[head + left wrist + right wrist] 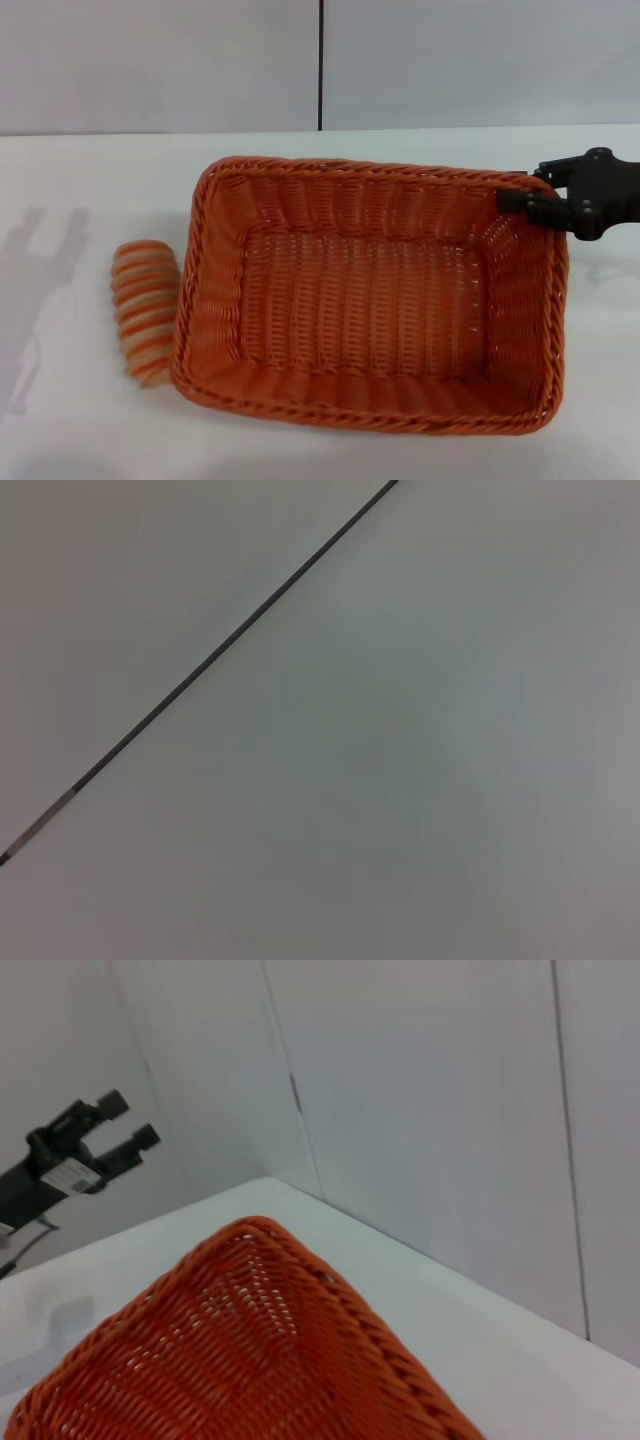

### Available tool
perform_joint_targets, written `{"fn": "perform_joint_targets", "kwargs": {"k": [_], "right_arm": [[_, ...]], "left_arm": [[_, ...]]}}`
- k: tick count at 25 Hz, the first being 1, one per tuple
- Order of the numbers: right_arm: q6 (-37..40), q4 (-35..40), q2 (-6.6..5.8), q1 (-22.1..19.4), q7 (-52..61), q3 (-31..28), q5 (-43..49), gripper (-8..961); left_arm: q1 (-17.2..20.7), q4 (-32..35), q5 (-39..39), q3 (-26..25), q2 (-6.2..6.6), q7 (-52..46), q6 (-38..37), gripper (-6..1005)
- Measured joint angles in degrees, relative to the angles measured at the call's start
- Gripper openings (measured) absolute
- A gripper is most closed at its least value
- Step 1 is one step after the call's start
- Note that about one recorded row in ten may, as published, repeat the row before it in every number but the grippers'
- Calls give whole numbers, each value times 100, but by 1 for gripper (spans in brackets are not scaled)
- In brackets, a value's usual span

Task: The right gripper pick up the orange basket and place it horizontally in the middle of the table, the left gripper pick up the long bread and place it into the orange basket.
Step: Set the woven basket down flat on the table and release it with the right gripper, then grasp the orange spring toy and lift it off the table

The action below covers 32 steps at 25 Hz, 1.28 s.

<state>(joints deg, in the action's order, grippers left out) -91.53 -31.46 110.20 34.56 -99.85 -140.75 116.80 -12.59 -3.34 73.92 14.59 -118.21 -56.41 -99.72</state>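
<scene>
The orange basket (pixel 365 290) lies flat and lengthwise across the middle of the white table (pixel 90 430), open side up and empty. My right gripper (pixel 525 190) is at the rim of the basket's far right corner; the right wrist view looks across the basket to its far left corner. The long bread (pixel 146 310), cream with orange-brown stripes, lies on the table just left of the basket, nearly touching its side. My left gripper (pixel 128 1122) appears only in the right wrist view, far off and raised above the table, open and holding nothing.
A pale wall (pixel 160 60) with a dark vertical seam (pixel 320 60) stands behind the table's far edge. The left wrist view holds only that wall and seam (pixel 220 650). A gripper's shadow (pixel 50 250) falls on the table left of the bread.
</scene>
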Motion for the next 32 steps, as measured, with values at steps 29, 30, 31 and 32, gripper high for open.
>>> {"fn": "perform_joint_targets", "kwargs": {"k": [29, 30, 31, 32], "right_arm": [[47, -47, 475, -1992, -923, -1652, -2928, 545], [40, 77, 522, -2148, -1064, -1839, -3042, 545], [40, 77, 522, -2148, -1064, -1839, -3042, 545], [37, 129, 529, -2209, -1092, -1907, -3063, 545]], "left_arm": [[-548, 2028, 112, 1532, 81, -1473, 841, 733], [-556, 2393, 209, 1740, 128, -1753, 1022, 731], [-557, 2634, 312, 1851, 177, -1943, 1142, 728], [-558, 2811, 398, 1900, 220, -2090, 1212, 726]]}}
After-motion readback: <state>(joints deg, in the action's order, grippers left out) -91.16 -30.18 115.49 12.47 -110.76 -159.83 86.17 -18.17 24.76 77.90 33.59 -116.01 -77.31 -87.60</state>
